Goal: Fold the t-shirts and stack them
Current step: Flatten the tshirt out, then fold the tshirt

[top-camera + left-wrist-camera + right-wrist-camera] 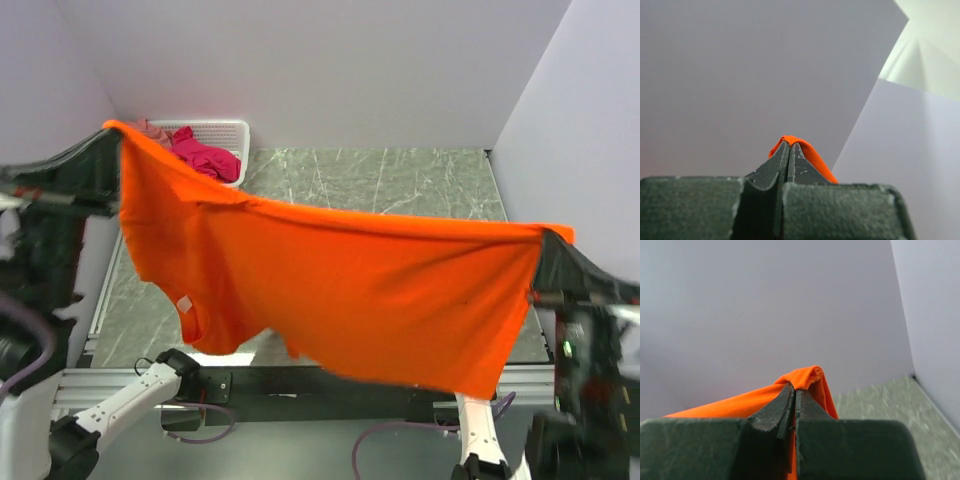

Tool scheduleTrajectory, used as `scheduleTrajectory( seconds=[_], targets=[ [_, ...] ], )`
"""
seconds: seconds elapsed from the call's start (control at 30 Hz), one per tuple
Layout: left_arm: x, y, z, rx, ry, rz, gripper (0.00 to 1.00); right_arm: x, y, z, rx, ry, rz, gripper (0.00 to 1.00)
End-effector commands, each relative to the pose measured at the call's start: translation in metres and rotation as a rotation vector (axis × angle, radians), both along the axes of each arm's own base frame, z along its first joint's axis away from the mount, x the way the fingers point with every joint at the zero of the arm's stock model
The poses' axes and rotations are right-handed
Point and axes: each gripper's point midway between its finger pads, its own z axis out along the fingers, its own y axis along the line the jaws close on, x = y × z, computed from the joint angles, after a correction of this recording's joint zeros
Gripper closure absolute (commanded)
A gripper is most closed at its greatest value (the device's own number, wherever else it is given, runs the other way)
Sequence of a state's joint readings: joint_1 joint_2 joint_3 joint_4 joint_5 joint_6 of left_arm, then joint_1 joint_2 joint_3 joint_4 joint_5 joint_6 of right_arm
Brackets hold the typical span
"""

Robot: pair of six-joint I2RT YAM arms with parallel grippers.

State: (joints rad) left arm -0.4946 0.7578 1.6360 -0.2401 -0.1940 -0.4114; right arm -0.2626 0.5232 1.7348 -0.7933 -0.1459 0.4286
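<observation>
A bright orange short-sleeved cloth t-shirt (330, 290) is held in the air, stretched wide across the green marbled table (400, 180), with its upper edge drawn taut between the two arms and its body hanging in loose folds towards the near edge. No fold is seen in it and no stack is seen on the table, so the task is judged to be at an early stage: this garment is only spread for laying down. At the far left corner a white plastic lattice basket (235, 127) is seen, in which a crumpled magenta-pink shirt (205, 157) and a scrap of salmon-pink cloth (150, 128) lie unfolded; no teal shirt can be made out. All of this is given by the top view alone. One corner is pinched by the left gripper (110, 135), the opposite one by the right gripper (548, 250). Only in the wrist views is the grip confirmed: each pair of fingers is closed tight, with a small hump of orange cloth clamped at the tips.
</observation>
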Motion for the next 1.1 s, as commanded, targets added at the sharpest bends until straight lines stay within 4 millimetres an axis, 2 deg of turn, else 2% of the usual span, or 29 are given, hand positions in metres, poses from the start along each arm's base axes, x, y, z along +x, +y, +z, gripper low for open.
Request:
scheduleTrajectory(
  seconds=[0.0, 0.03, 0.07, 0.1, 0.13, 0.17, 0.2, 0.23, 0.27, 0.3, 0.33, 0.37, 0.4, 0.43, 0.47, 0.5, 0.53, 0.57, 0.6, 0.63, 0.67, 0.7, 0.73, 0.77, 0.8, 0.87, 0.97, 1.07],
  targets=[
    [0.079, -0.026, -0.035, 0.061, 0.149, 0.079, 0.99, 0.08, -0.04, -0.056, 0.072, 0.218, -0.1, 1.0],
    [0.096, -0.028, -0.045, 0.066, 0.187, 0.112, 0.99, 0.091, -0.045, -0.066, 0.08, 0.245, -0.114, 1.0],
    [0.129, -0.041, -0.069, 0.1, 0.263, 0.135, 0.99, 0.102, -0.052, -0.077, 0.091, 0.27, -0.136, 1.0],
    [0.147, -0.046, -0.083, 0.113, 0.306, 0.155, 0.99, 0.123, -0.061, -0.1, 0.106, 0.325, -0.151, 1.0],
    [0.164, -0.052, -0.096, 0.132, 0.344, 0.172, 0.99, 0.134, -0.064, -0.113, 0.11, 0.356, -0.151, 1.0],
    [0.198, -0.063, -0.126, 0.169, 0.425, 0.208, 0.99, 0.145, -0.071, -0.126, 0.122, 0.39, -0.171, 1.0],
    [0.215, -0.069, -0.141, 0.191, 0.458, 0.219, 0.99, 0.166, -0.077, -0.153, 0.134, 0.45, -0.177, 1.0],
    [0.233, -0.072, -0.155, 0.202, 0.488, 0.227, 0.99, 0.177, -0.082, -0.167, 0.139, 0.479, -0.185, 1.0],
    [0.265, -0.088, -0.189, 0.25, 0.556, 0.201, 0.99, 0.187, -0.086, -0.182, 0.145, 0.508, -0.193, 1.0],
    [0.282, -0.095, -0.207, 0.262, 0.59, 0.181, 0.99, 0.206, -0.093, -0.212, 0.155, 0.557, -0.206, 1.0],
    [0.299, -0.097, -0.222, 0.273, 0.615, 0.174, 0.99, 0.215, -0.099, -0.227, 0.159, 0.578, -0.221, 1.0],
    [0.331, -0.111, -0.264, 0.309, 0.68, 0.161, 0.99, 0.225, -0.101, -0.241, 0.157, 0.596, -0.217, 1.0],
    [0.345, -0.119, -0.284, 0.332, 0.709, 0.137, 1.0, 0.245, -0.106, -0.268, 0.141, 0.626, -0.211, 1.0],
    [0.373, -0.13, -0.324, 0.368, 0.769, 0.128, 1.0, 0.255, -0.107, -0.281, 0.123, 0.639, -0.202, 1.0],
    [0.385, -0.14, -0.343, 0.392, 0.795, 0.097, 1.0, 0.263, -0.112, -0.304, 0.102, 0.676, -0.207, 1.0],
    [0.397, -0.147, -0.361, 0.408, 0.818, 0.083, 1.0, 0.285, -0.12, -0.326, 0.095, 0.708, -0.211, 1.0],
    [0.421, -0.157, -0.393, 0.425, 0.857, 0.073, 1.0, 0.294, -0.123, -0.342, 0.093, 0.744, -0.212, 1.0],
    [0.432, -0.162, -0.409, 0.421, 0.882, 0.073, 1.0, 0.307, -0.127, -0.346, 0.09, 0.762, -0.204, 1.0],
    [0.438, -0.166, -0.43, 0.439, 0.931, 0.059, 1.0, 0.322, -0.132, -0.388, 0.113, 0.885, -0.197, 1.0],
    [0.457, -0.175, -0.445, 0.438, 0.946, 0.051, 1.0, 0.331, -0.134, -0.401, 0.124, 0.929, -0.189, 1.0],
    [0.462, -0.179, -0.453, 0.436, 0.963, 0.043, 1.0, 0.349, -0.136, -0.396, 0.117, 0.927, -0.166, 1.0],
    [0.467, -0.182, -0.459, 0.434, 0.97, 0.036, 1.0, 0.358, -0.138, -0.431, 0.135, 1.014, -0.16, 1.0],
    [0.473, -0.185, -0.468, 0.428, 0.971, 0.034, 1.0, 0.366, -0.141, -0.438, 0.144, 1.035, -0.16, 1.0],
    [0.476, -0.186, -0.471, 0.417, 0.966, 0.033, 1.0, 0.382, -0.142, -0.429, 0.142, 1.018, -0.14, 1.0],
    [0.478, -0.187, -0.474, 0.408, 0.963, 0.033, 1.0, 0.384, -0.143, -0.451, 0.156, 1.082, -0.139, 1.0],
    [0.481, -0.189, -0.48, 0.396, 0.953, 0.029, 1.0, 0.394, -0.145, -0.449, 0.155, 1.08, -0.136, 1.0],
    [0.483, -0.186, -0.491, 0.389, 0.977, 0.05, 1.0, 0.401, -0.145, -0.451, 0.154, 1.083, -0.121, 1.0],
    [0.48, -0.185, -0.494, 0.382, 0.996, 0.048, 1.0, 0.398, -0.141, -0.455, 0.164, 1.11, -0.103, 1.0]
  ],
)
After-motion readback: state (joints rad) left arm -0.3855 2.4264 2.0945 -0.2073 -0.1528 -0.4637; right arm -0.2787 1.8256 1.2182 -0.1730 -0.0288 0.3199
